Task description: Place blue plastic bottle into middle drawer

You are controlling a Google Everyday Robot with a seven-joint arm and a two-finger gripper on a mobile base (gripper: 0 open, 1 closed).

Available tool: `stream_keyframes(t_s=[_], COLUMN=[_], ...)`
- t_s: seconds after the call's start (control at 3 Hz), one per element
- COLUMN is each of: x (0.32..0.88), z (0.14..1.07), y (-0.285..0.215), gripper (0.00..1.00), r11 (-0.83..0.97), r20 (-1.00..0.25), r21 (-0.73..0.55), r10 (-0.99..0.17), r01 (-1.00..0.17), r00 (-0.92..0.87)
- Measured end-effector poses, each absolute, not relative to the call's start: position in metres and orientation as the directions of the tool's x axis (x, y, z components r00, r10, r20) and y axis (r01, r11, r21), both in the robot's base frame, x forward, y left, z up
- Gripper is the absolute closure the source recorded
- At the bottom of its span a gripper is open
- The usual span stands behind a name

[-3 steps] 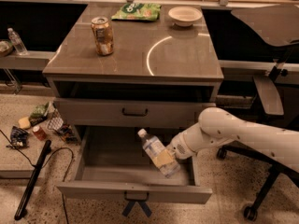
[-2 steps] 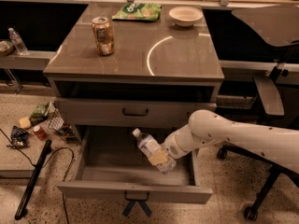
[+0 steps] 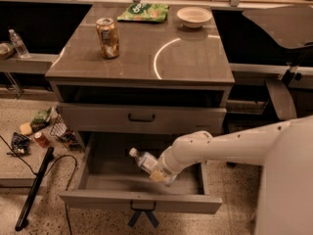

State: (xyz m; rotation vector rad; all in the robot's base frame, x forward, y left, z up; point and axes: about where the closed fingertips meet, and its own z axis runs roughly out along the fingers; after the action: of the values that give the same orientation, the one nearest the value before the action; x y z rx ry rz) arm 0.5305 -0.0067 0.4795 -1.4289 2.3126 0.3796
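- Since a second ago, my white two-finger gripper (image 3: 158, 173) carried the clear crinkled blue plastic bottle (image 3: 144, 160) toward 8 o'clock, inside the wide grey middle drawer (image 3: 142, 202).
- It is opening around the bottle; I should finish the release.

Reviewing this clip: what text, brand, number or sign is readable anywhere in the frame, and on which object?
Nothing can be read outright.
green bag: white lettering, too blurred to read.
soda can: label print unreadable.
blue plastic bottle, being released by the gripper down in the open middle drawer: label unreadable.
small bottle at far left: too small.
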Motion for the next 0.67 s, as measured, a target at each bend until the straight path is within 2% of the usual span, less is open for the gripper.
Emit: stream_keyframes(t_s=[0.67], x=[0.544], z=[0.432], y=[0.009], gripper=[0.3], r11=[0.433], r20=[-0.412], r21=[-0.003], r10=[-0.822], r01=[-0.901], r00=[-0.394])
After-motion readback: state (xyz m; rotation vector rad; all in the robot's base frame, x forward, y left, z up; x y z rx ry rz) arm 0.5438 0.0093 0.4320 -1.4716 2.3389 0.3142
